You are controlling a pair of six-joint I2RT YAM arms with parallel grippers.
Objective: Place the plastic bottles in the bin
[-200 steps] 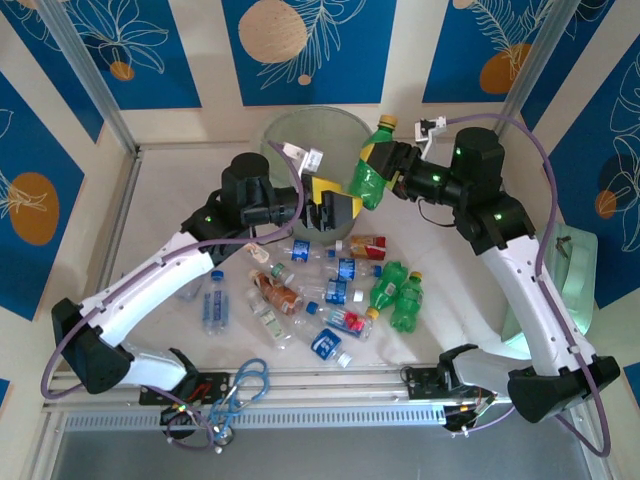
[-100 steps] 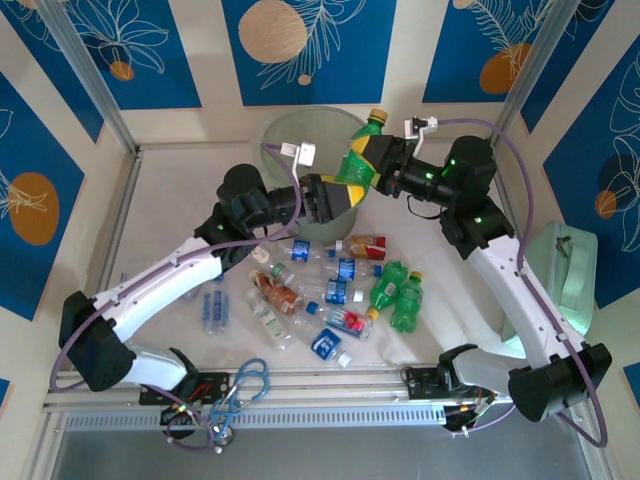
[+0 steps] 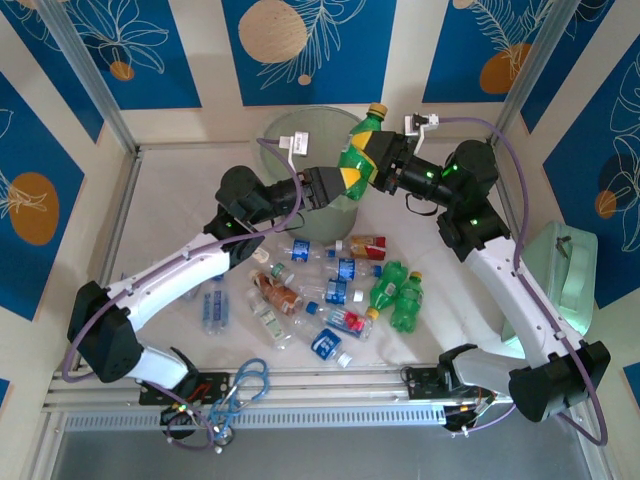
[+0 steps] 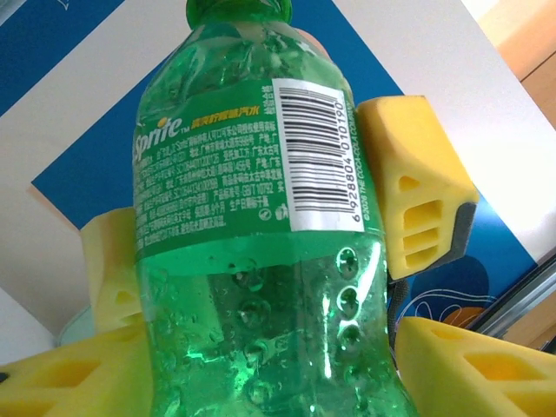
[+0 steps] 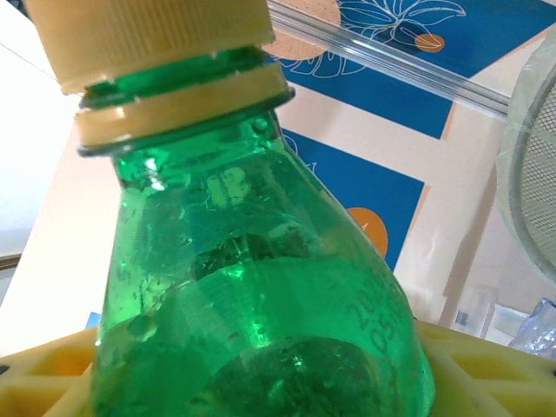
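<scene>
Green bottle [image 3: 360, 146]: 1, in left gripper [image 3: 334, 186], right gripper [image 3: 379, 163].

It was a lab robot cell: aluminium posts [image 3: 85, 75] rose at the far corners of the table [image 3: 170, 200], and printed blue leaf panels [image 3: 300, 50] walled it behind and beside.

White arms [image 3: 175, 280], black joints [image 3: 245, 195], purple cables [image 3: 546, 200], yellow pincer pads [image 4: 469, 365].

Yellow-capped green Sprite bottle [image 3: 357, 160] tilts above the translucent pale-green bin [image 3: 300, 132], at its right rim; other bottles [image 3: 331, 291] lie scattered before the bin.
</scene>
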